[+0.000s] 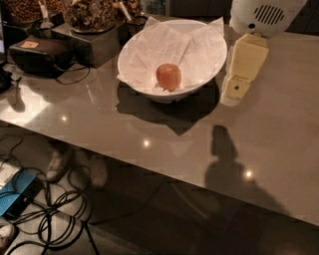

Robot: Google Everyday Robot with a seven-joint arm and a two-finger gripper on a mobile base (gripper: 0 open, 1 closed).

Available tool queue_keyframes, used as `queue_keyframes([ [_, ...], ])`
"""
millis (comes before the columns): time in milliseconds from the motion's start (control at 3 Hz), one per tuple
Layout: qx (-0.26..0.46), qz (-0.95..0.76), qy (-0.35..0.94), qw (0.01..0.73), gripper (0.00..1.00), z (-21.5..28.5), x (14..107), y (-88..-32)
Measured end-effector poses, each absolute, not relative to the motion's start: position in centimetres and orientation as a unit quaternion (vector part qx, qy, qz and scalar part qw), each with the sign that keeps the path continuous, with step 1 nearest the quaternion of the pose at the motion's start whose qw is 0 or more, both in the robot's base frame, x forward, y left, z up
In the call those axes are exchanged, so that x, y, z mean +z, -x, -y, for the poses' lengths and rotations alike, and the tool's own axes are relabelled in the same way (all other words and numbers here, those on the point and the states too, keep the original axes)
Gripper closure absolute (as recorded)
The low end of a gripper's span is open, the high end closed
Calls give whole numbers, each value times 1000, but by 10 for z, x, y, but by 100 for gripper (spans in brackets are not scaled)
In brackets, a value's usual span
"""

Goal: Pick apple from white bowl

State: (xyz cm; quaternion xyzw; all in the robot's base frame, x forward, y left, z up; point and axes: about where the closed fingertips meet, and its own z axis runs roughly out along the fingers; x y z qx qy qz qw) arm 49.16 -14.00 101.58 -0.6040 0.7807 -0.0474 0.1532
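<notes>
A small reddish-orange apple (168, 76) lies in the middle of the wide white bowl (137, 46), on crinkled white paper. The bowl stands on the grey-brown table (279, 124) at the back centre. My gripper (234, 90), cream-coloured under a white arm housing (264, 15), hangs just to the right of the bowl's rim, above the table. It holds nothing and stands apart from the apple, to its right.
Dark containers of nuts (89, 12) stand at the back left, with a black device (40, 52) and a cable beside them. The table's front edge runs diagonally from left to lower right. Below it lie cables (55, 209) and a blue box (15, 196).
</notes>
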Motion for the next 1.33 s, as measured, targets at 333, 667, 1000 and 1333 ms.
queue_keyframes([
  [333, -50, -789, 590, 164, 0, 135, 1017, -502],
  [667, -26, -792, 587, 165, 0, 111, 1018, -528],
  [1000, -11, -783, 595, 181, 0, 77, 1030, -565],
  [1333, -13, -777, 594, 207, 0, 69, 1041, -574],
])
